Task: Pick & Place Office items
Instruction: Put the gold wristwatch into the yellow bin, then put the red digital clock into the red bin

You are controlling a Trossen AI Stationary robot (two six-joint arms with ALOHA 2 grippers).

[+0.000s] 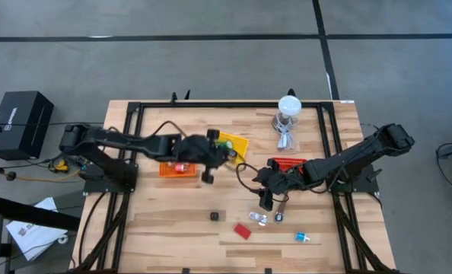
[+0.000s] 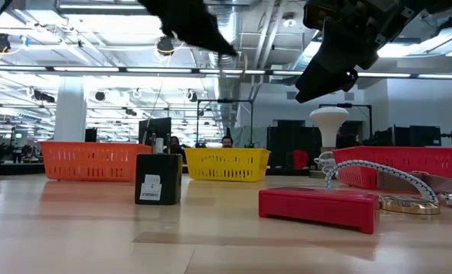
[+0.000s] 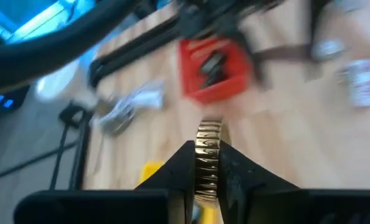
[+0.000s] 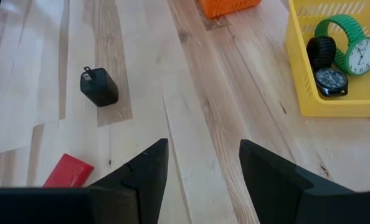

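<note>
My left gripper (image 1: 208, 166) hangs above the middle of the wooden table (image 1: 173, 221), just in front of the orange plastic bin (image 1: 178, 169) and the yellow plastic bin (image 1: 236, 143), its two dark fingers (image 3: 184, 167) pinched close together on a ribbed gold-coloured metal band (image 3: 207, 158) that stands up between them. My right gripper (image 1: 266, 199) hovers over the table's right half, in front of the red plastic bin (image 1: 291, 164), its fingers (image 4: 149, 168) spread well apart with bare wood between them and nothing in their hold. Inside the yellow bin lie a green-strapped watch with a white dial (image 4: 350, 46) and a black watch (image 4: 328, 79), touching each other. A small black plug-in adapter block (image 1: 214, 217) sits alone near the table's front centre, with a flat red rectangular block (image 1: 243, 230) a little to its right. Beyond that, near my right gripper, lie a small silver piece (image 1: 258, 218), a small blue-and-silver piece (image 1: 278, 218) and a light blue piece (image 1: 301, 237), all separate on the wood. At the far edge stands a white round-topped metal stand (image 1: 288, 109) with its coiled cable.
</note>
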